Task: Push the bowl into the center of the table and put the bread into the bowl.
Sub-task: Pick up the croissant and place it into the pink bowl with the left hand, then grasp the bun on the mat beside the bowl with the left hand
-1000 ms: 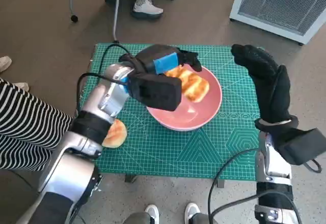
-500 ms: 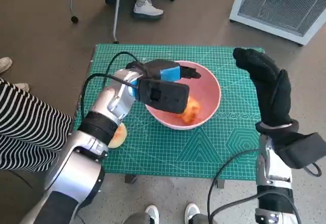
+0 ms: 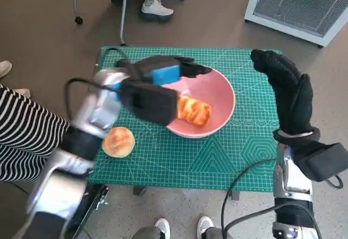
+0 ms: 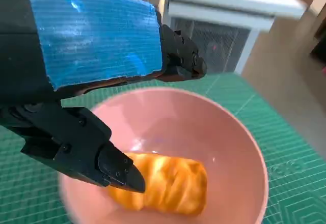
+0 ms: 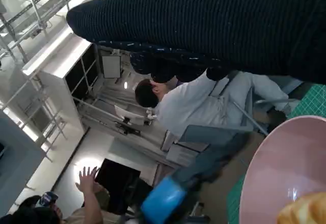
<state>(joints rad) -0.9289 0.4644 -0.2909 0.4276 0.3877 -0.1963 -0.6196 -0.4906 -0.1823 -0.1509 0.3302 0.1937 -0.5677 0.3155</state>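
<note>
The black fingers [image 4: 109,165] of the left hand [image 3: 163,73] are spread apart and hold nothing; in the left wrist view one fingertip hangs just over the bread, and I cannot tell whether it touches. That hand hovers above the far left rim of the pink bowl [image 3: 223,95]. The long golden bread [image 3: 191,110] lies inside the bowl, on its near left slope, free of any grip.

Outward from there, the bowl sits on the green mat [image 3: 217,157], roughly in the middle of the table, a little toward the far side. A second piece, a round bun [image 3: 118,142], rests on the mat near the left edge, well apart from the bowl and beside the left forearm.

The right hand [image 3: 285,89] in its knitted glove stands upright at the right side of the table, close to the bowl's rim but apart from it, fingers extended and empty.

As a judgement, the pushing looks done and one bread is in. If the round bun counts too, picking it up and dropping it in is what is left.
</note>
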